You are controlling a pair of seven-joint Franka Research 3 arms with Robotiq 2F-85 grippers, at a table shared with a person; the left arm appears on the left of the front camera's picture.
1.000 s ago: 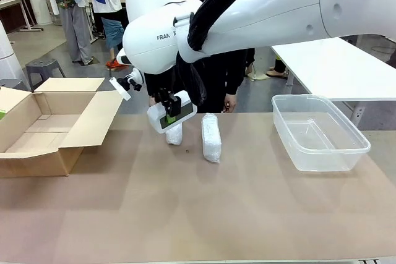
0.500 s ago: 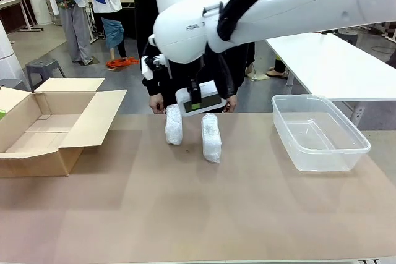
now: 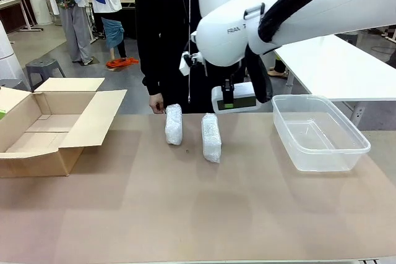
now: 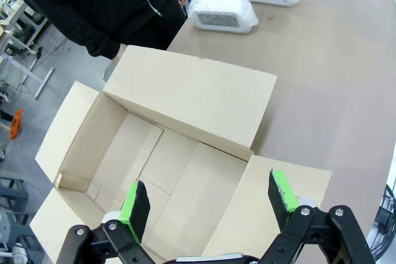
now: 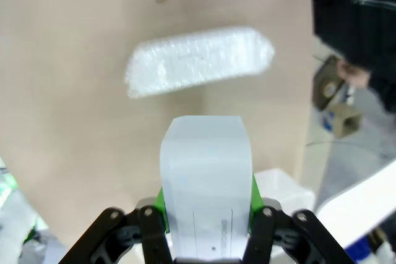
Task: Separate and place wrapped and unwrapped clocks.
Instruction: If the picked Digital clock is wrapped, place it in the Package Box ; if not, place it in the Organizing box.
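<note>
While the right arm reaches in over the middle of the worktop (image 3: 198, 214), its end effector (image 3: 229, 95) is pinching the bare clock (image 3: 237, 101) across its width. The green pads (image 5: 253, 188) are pressed tight against the white case, well up off the surface. The clock hangs roughly level, between the right bundle (image 3: 211, 138) and the clear tub (image 3: 320, 151), above the far part of the worktop.

Both bundles lie flat, side by side but apart. The left bundle (image 3: 174, 124) is just in front of a person's hand (image 3: 156, 103) at the far edge. That person, in black, stands right behind them, partly hidden by the arm's big white joint.

Over on the left, an open box (image 3: 37, 153) sits with one flap spread toward the bundles. The left end effector (image 4: 208, 202) hovers above that box, fingers spread wide, with the cardboard floor in view below.

From the right wrist, the clock juts out between the pads, with one bundle lying crosswise on the worktop beyond it.
</note>
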